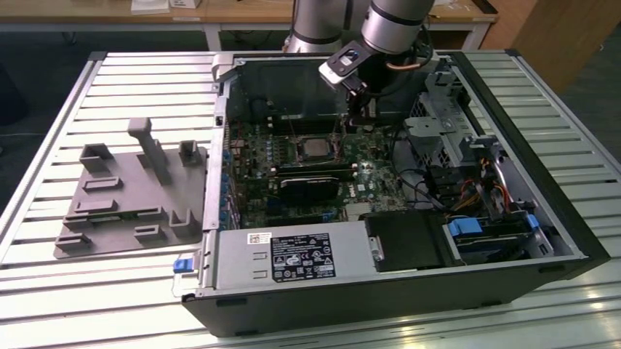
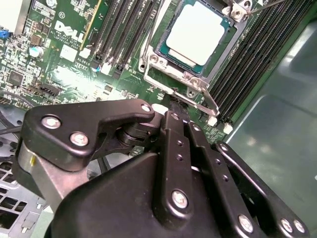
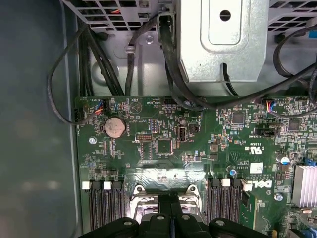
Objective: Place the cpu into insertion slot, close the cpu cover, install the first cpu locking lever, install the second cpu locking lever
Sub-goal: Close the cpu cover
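Exterior view first: the gripper is down inside the open computer case, just beside the insertion slot on the exterior view's right. Walls and wiring are close, so you have little sideways room.

In the second wrist view the cpu sits in the slot, the cpu cover seemingly down around it. The jaws are drawn together, holding nothing visible, at the locking lever. Press steadily along it, clear of the memory slots.

In the first wrist view the motherboard lies open ahead, but the metal bracket and cables crowd its far edge.
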`<state>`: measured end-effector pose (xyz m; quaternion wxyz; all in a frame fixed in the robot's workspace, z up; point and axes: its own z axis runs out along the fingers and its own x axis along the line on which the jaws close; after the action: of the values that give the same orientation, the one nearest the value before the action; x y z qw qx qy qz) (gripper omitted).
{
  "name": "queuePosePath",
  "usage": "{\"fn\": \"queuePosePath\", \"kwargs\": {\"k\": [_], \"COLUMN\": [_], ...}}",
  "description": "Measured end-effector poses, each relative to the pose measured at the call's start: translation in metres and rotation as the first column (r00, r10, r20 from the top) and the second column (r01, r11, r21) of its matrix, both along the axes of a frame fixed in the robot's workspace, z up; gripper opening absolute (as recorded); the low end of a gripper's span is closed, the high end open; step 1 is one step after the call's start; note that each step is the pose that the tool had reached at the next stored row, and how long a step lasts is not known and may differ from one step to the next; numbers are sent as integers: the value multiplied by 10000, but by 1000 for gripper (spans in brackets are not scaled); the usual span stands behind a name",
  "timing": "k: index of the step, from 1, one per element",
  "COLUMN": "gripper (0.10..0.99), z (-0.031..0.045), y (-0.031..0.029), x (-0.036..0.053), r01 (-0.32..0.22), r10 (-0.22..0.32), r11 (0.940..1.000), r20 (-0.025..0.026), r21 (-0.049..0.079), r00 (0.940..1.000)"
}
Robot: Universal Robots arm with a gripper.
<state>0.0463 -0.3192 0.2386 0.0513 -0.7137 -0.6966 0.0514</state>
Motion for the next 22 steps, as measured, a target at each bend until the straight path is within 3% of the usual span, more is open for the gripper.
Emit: {"fn": "queuePosePath", "kwargs": {"k": [8, 17, 22], "gripper": [106, 106, 106], "z": [0, 0, -1], "y": [0, 0, 0], "x": [-60, -167, -226], "r01": [0, 1, 0], "r10": [0, -1, 0], "r11": [10000, 10000, 10000], "r20": [136, 507, 659], "r21": [1, 1, 1], "r00": [9999, 9987, 9978]}}
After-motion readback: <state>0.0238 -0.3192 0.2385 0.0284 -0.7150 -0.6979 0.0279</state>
